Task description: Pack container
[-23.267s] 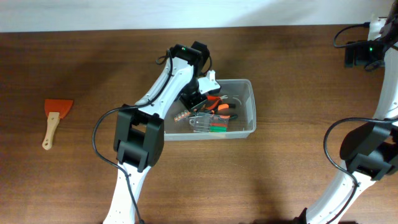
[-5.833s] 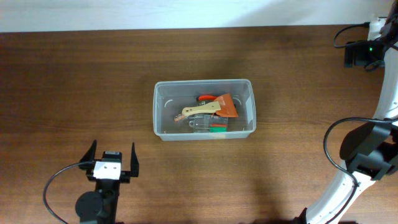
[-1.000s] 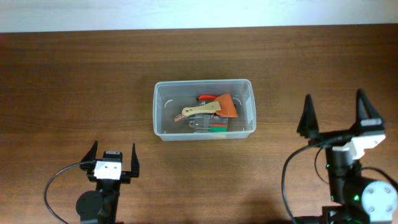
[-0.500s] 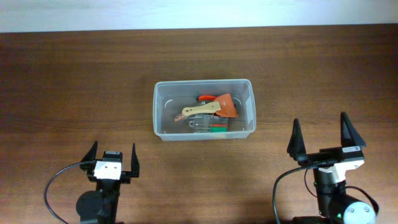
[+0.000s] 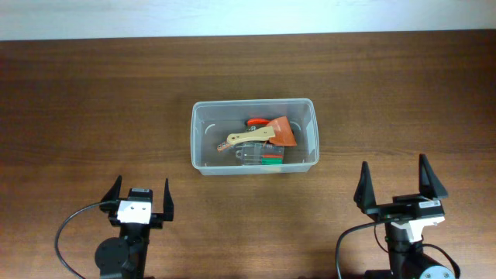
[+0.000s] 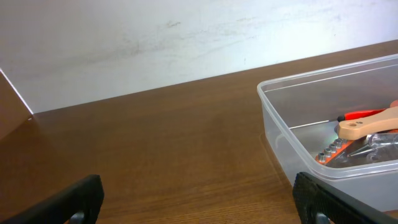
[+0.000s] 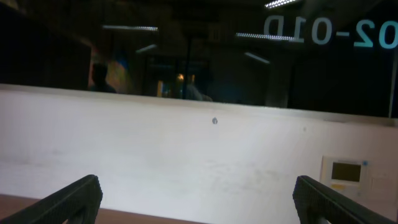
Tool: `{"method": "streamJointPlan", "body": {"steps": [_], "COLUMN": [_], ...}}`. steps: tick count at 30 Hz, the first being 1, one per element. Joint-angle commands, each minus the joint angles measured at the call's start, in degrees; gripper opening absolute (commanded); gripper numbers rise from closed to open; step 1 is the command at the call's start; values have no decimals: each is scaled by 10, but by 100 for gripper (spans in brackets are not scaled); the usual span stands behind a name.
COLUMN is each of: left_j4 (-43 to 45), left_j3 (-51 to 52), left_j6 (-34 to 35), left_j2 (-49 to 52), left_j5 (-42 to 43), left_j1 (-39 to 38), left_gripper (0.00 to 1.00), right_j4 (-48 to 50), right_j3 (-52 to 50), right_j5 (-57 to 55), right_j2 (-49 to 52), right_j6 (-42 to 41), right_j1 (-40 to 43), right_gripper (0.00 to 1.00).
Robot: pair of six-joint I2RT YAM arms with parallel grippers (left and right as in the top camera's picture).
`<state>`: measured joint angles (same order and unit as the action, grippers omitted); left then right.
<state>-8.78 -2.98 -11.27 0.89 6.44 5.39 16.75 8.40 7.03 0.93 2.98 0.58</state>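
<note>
The clear plastic container stands at the table's middle, holding an orange scraper with a wooden handle, red-handled pliers, a green-handled tool and a small clear case. Its left end shows in the left wrist view, with the wooden handle inside. My left gripper is open near the front edge, well left of and in front of the container, nothing between its fingers. My right gripper is open in front of the container's right end, empty; its wrist view shows the wall and a dark window behind its fingers.
A white wall runs along the table's far edge. Above it in the right wrist view is a dark window, and on it a small wall panel. Bare brown wood surrounds the container on all sides.
The right arm has drawn back toward the front edge and leftward, its open gripper now lower in the overhead view. The left arm has risen and its gripper has opened, and the scraper is now inside the container.
</note>
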Motion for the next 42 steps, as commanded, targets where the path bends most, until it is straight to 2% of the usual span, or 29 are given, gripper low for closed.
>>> {"method": "streamJointPlan", "body": {"steps": [1,12,25,42], "left_j4": [2,2,2,2], "left_j3": [5,5,5,5], "left_j6": [7,7,7,7], "left_j2": [-5,-5,-5,-5], "left_j5": [-2,-2,-2,-2], "left_j1": [3,3,3,3], "left_gripper": [99,99,99,99], "right_j4": [2,-4,-201,-206], "right_j3": [-16,-82,-81,-81], "right_j5": [14,14,14,5], "right_j2": [-7,-7,-7,-7], "right_j6": [-5,-5,-5,-5], "right_j1": [-6,-6,-6,-6], "right_gripper": [99,99,99,99]}}
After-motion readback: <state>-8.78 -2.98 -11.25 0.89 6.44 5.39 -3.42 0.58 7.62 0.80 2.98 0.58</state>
